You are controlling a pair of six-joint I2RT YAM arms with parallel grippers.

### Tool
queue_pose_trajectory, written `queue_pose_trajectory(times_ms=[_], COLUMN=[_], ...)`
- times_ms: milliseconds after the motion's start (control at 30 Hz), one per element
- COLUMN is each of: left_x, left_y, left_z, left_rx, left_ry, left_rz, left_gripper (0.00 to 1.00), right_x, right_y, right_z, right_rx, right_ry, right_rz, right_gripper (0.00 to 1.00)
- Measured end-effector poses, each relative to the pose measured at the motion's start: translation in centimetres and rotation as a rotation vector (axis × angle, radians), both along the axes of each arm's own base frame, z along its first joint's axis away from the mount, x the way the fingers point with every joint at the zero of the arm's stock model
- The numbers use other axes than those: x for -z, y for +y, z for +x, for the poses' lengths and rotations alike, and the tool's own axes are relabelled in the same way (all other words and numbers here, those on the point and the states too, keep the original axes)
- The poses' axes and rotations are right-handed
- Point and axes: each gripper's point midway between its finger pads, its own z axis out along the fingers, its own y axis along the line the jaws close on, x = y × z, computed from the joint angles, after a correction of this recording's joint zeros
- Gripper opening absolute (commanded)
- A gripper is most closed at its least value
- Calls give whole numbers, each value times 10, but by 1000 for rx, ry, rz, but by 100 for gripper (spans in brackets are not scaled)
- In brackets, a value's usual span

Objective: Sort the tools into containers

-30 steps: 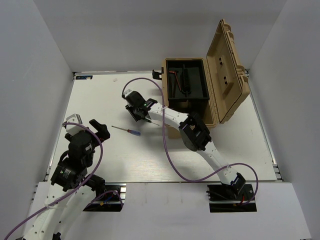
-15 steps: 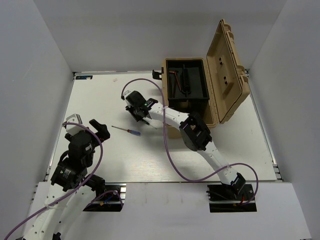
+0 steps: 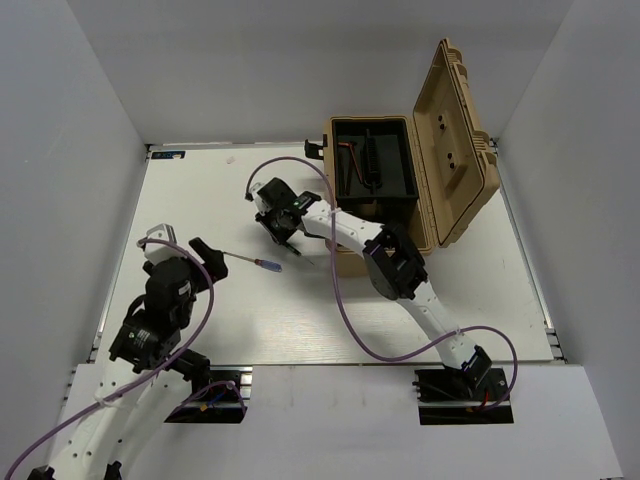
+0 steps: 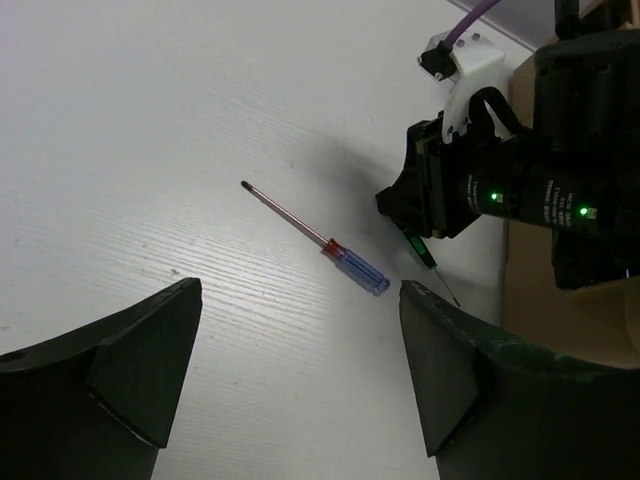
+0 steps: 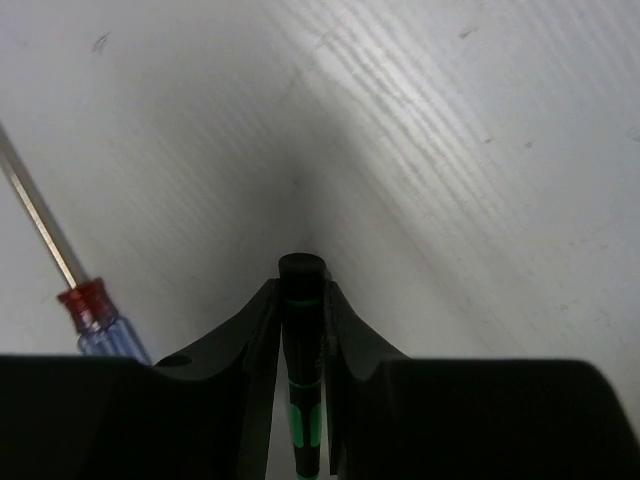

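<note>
A red-and-blue-handled screwdriver (image 3: 256,262) lies on the white table; it also shows in the left wrist view (image 4: 335,254) and the right wrist view (image 5: 92,316). My left gripper (image 3: 208,258) is open and empty, just left of the screwdriver's tip, with the tool ahead of its fingers (image 4: 298,292). My right gripper (image 3: 281,224) is shut on a thin black-and-green screwdriver (image 5: 301,345), held just above the table; its shaft sticks out below the gripper (image 4: 428,258). The open tan toolbox (image 3: 452,150) holds a black tray (image 3: 398,172) with hex keys.
The toolbox lid (image 3: 462,120) stands open at the back right. The right arm's purple cable (image 3: 330,290) loops over the table in front of the box. White walls enclose the table on three sides.
My left gripper has moved forward and right, close to the red-and-blue screwdriver's tip. My right gripper has barely moved, with the black-and-green screwdriver in it.
</note>
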Motion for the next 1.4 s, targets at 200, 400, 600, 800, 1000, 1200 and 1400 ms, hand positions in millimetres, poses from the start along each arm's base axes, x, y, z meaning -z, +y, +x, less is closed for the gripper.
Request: queue_pose_trajectory(times_ms=[200,400,600,800,1000,1200,1400], left_x=[26,57,62,78,114,134,136], left_y=[-15,-28,-35,-46,-67,-79,-87], left_z=[8,14,12,15,27,37,52], left_rx=[33,47,48,48,39,1,-31], left_ry=[105,223,231,259,392,482,496], left_rz=[-13,-38,-103,-169,-241,-279,-318], left_gripper=[73,70,75,79,82,86,89], right_x=[-15,-84,-166,-231,-289,-306,-272], right_y=[6,24,30,15,-55,-179,-262], right_z=[-27,-44,-51,-41,22,100,135], right_rx=[-84,-135,-159,-100,163,462,613], right_ry=[126,164,116,1,-308,-523,-536], right_rz=[52,205,350,414,348,186,9], right_gripper=[0,0,0,0,0,0,0])
